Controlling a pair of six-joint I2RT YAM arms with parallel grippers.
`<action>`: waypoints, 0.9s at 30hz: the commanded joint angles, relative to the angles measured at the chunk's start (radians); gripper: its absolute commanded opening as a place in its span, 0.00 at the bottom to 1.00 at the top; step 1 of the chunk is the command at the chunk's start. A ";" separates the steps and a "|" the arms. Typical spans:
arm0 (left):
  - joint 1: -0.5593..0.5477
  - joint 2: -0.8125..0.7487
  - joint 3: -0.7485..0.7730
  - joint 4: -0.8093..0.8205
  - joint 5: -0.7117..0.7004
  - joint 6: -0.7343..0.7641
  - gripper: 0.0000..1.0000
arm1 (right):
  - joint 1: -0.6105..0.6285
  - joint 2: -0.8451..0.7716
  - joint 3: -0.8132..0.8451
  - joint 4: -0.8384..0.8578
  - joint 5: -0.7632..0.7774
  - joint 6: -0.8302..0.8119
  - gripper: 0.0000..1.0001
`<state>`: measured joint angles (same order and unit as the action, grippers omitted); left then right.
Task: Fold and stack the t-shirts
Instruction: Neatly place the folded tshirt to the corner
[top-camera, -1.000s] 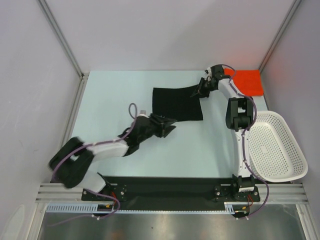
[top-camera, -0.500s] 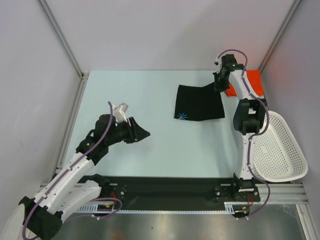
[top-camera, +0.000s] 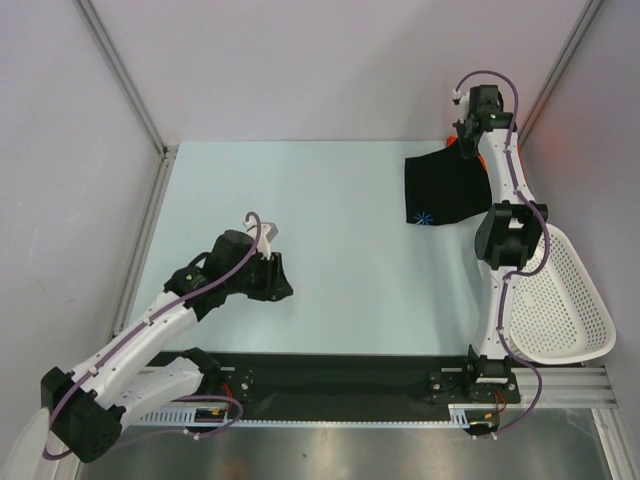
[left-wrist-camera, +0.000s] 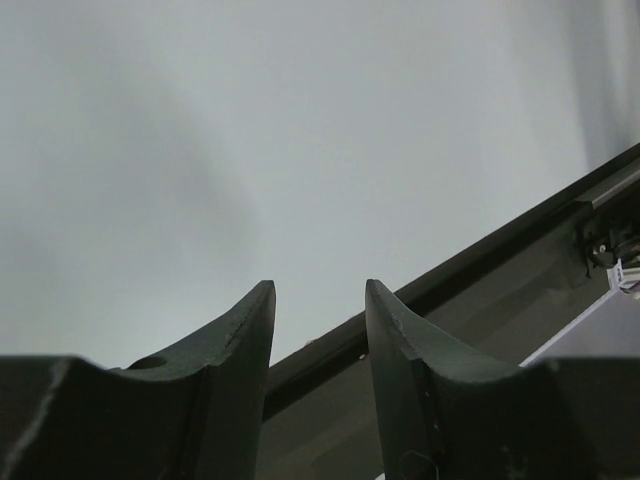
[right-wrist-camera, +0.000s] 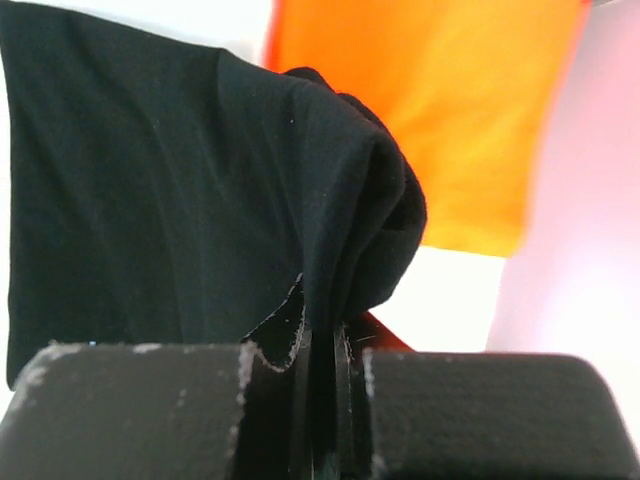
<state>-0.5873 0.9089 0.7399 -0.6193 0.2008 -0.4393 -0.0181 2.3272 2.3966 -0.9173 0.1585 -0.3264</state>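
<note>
The black t-shirt (top-camera: 440, 188), folded, with a pale blue starburst (top-camera: 423, 217) at its near edge, hangs from my right gripper (top-camera: 468, 142) at the back right. The right gripper (right-wrist-camera: 322, 345) is shut on a bunched fold of the black shirt (right-wrist-camera: 160, 190). The orange-red t-shirt (right-wrist-camera: 450, 110) lies flat just beyond it. In the top view the black shirt and the right arm hide nearly all of the orange-red shirt. My left gripper (top-camera: 284, 285) is open and empty over bare table at the near left, far from both shirts; its jaws also show apart in the left wrist view (left-wrist-camera: 318, 292).
A white mesh basket (top-camera: 560, 300) stands at the right edge, beside the right arm. A metal frame post rises at the back right corner. A black strip (left-wrist-camera: 480, 270) runs along the table's near edge.
My right gripper has carried the black shirt to the right, to the back right corner over the orange-red shirt. My left arm has drawn back to the near left.
</note>
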 joint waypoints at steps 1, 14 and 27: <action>-0.005 0.039 0.085 -0.007 -0.029 0.057 0.47 | -0.013 -0.062 0.082 0.104 0.073 -0.141 0.00; -0.006 0.113 0.164 -0.080 -0.038 0.083 0.47 | 0.000 -0.031 0.171 0.201 0.119 -0.296 0.00; -0.006 0.139 0.154 -0.079 -0.029 0.082 0.47 | -0.026 0.027 0.180 0.274 0.099 -0.332 0.00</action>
<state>-0.5892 1.0386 0.8642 -0.7002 0.1677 -0.3820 -0.0303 2.3482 2.5149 -0.7395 0.2481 -0.6289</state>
